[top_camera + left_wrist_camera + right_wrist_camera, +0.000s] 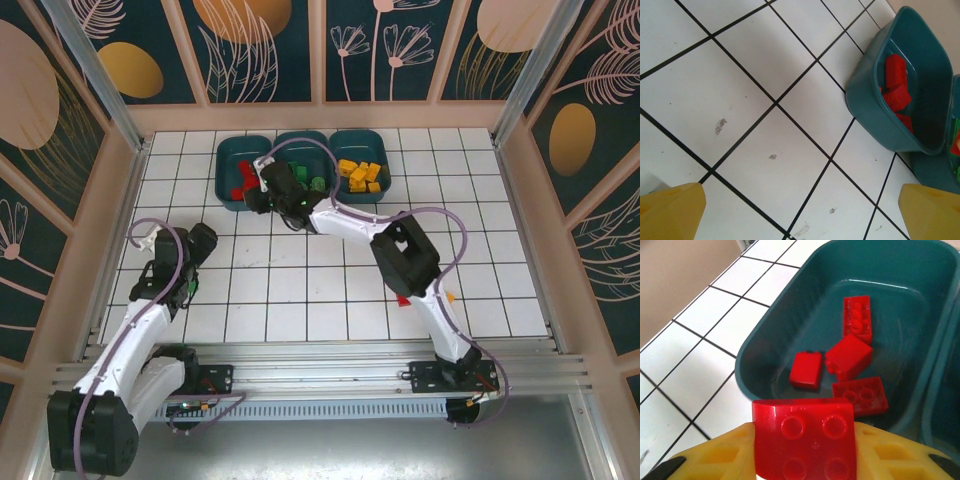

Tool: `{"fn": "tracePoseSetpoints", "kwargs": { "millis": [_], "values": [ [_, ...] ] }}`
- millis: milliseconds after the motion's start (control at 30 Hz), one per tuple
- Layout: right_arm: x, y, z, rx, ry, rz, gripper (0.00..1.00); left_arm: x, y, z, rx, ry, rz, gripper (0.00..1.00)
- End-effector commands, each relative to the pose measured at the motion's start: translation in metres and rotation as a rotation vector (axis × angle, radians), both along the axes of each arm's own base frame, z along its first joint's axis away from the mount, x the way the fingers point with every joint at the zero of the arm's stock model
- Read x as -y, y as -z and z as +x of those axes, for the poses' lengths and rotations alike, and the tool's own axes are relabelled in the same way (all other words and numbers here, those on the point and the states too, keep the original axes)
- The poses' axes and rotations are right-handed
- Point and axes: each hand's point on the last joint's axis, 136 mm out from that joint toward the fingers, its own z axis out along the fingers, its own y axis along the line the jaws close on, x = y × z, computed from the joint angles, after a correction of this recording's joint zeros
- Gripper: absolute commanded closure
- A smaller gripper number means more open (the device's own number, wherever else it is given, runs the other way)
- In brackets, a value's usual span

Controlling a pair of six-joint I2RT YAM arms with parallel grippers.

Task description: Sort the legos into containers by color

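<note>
Right end effector (805, 465) clamped on red lego (804, 430), left end effector (800, 212) wide open

The top camera hangs high above and behind my arm bases, looking down on the whole table (330, 300) from far off. My right wrist camera sits just behind my right end effector (805, 460). It looks past the red lego (802, 430) in its fingers into the leftmost container (765, 345) close ahead. My left wrist camera looks past my left end effector (800, 215) at nearby tiles (740, 100). That same container lies ahead to its right, and all three views share it.
</note>
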Motion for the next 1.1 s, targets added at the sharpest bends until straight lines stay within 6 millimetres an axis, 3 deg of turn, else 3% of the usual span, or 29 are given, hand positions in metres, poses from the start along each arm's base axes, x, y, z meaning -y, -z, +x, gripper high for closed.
{"fn": "tracePoseSetpoints", "kwargs": {
  "millis": [0,233,333,500,600,800,967,1067],
  "values": [
    [-0.001,-0.005,0.024,0.034,-0.009,-0.001,0.65,-0.002,0.022,-0.019,-0.094,-0.013,-0.014,0.01],
    [-0.016,-0.002,0.045,0.034,-0.05,0.022,0.58,0.011,0.036,-0.025,-0.121,-0.002,-0.122,0.02],
    [-0.019,-0.003,0.053,0.026,-0.049,0.023,0.41,0.016,0.036,-0.024,-0.121,0.015,-0.147,0.02],
    [-0.018,-0.02,0.054,0.047,-0.045,0.028,0.37,0.013,0.038,-0.028,-0.145,-0.009,-0.142,0.02],
    [-0.009,-0.035,0.046,0.06,-0.031,0.051,0.37,0.002,0.042,-0.039,-0.194,-0.076,-0.124,0.02],
    [0.019,-0.054,0.009,0.066,-0.012,0.132,0.36,-0.016,0.04,-0.066,-0.265,-0.232,-0.131,0.02],
    [0.044,-0.056,-0.017,0.055,0.0,0.161,0.37,-0.012,0.035,-0.059,-0.204,-0.271,-0.228,0.01],
    [0.062,-0.063,-0.027,0.072,0.024,0.166,0.37,-0.007,0.044,-0.051,-0.215,-0.29,-0.298,0.08]
  ]
}}
